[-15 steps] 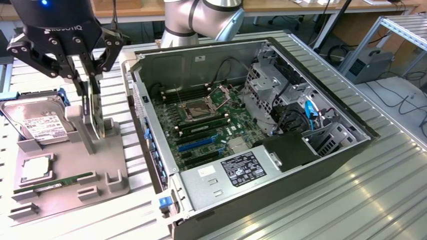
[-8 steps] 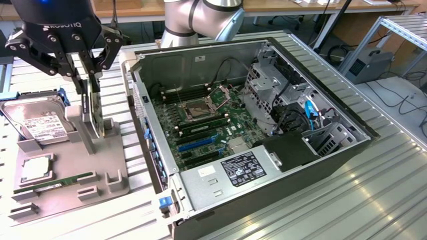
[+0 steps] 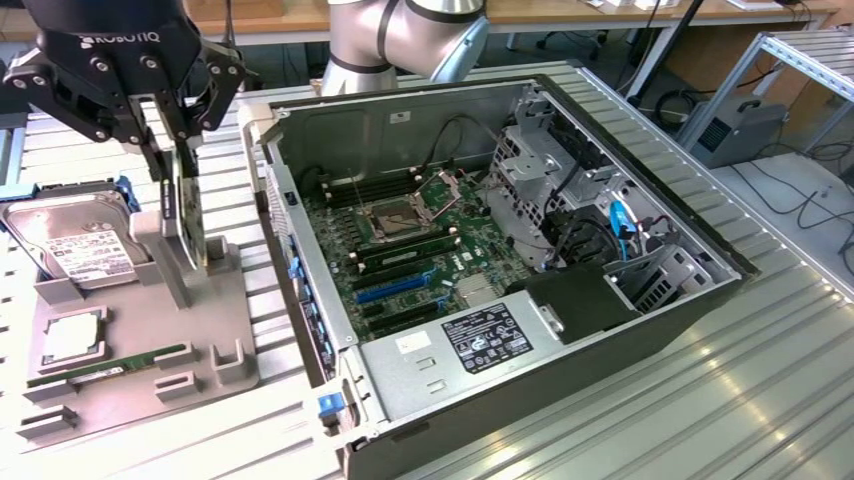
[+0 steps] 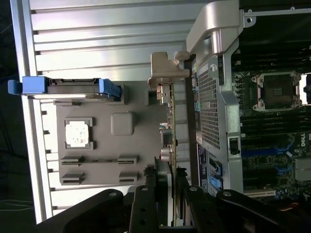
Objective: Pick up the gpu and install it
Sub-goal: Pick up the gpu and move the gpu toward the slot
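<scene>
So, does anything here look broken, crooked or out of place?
Nothing stands out. The computer case lies open on its side, its processor socket bare, and the gpu stands upright in the grey holder.

A: Can you read the white label on the silver, flat hard drive (image 3: pixel 74 245)?
B: No, the print is too small, and the drive's edge runs off the exterior view's left.
A: And the gpu (image 3: pixel 191 220), that thin dark flat card?
B: It's nearly edge-on, so its faces are hard to make out. In the wrist view one end is lost at the black gripper (image 4: pixel 167 177).
A: The gripper itself?
B: Cut off by the picture's edge in each view. The open grey metal computer case (image 3: pixel 387 120) loses its corner too.
</scene>
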Tool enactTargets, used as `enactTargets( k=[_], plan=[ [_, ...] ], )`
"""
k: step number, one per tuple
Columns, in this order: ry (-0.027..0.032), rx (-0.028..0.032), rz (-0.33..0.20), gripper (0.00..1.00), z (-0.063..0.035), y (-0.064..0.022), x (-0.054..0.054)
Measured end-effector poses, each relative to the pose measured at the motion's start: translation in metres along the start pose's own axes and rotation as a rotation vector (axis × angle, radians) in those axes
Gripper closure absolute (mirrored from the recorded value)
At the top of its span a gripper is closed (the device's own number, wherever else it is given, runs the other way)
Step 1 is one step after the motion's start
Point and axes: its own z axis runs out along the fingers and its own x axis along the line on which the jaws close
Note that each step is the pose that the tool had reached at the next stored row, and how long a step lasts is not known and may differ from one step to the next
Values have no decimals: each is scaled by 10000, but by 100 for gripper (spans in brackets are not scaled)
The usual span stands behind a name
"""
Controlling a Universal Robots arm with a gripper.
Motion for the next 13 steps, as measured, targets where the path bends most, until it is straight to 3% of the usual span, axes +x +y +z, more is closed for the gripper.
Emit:
enactTargets(
  k=[13],
  plan=[
    [1, 1, 0, 73, -114, 2, -6]
  ],
)
